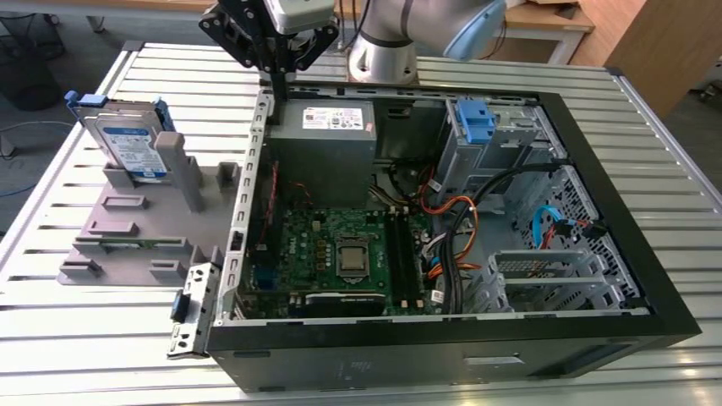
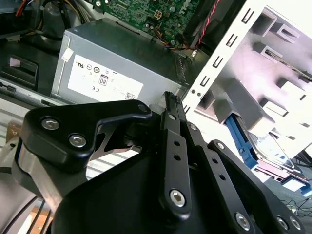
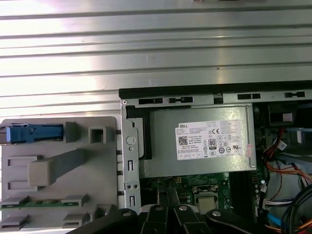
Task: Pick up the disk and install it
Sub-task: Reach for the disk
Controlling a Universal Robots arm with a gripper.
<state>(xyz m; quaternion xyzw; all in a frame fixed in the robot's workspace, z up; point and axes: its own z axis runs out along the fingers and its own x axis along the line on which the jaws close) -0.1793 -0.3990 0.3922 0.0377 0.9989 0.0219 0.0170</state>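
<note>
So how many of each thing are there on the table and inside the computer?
Disk, standing in the holder: 1
Grey holder: 1
Computer case, lying open: 1
Power supply box, inside the case: 1
Blue bracket, inside the case: 1
Total: 5

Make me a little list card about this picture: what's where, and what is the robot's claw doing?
disk: standing upright in the grey holder, not yet picked up
grey holder: on the metal table, at the exterior view's left of the computer case
computer case: lying open
gripper: shut, holding nothing, over the case's edge near the power supply
</note>
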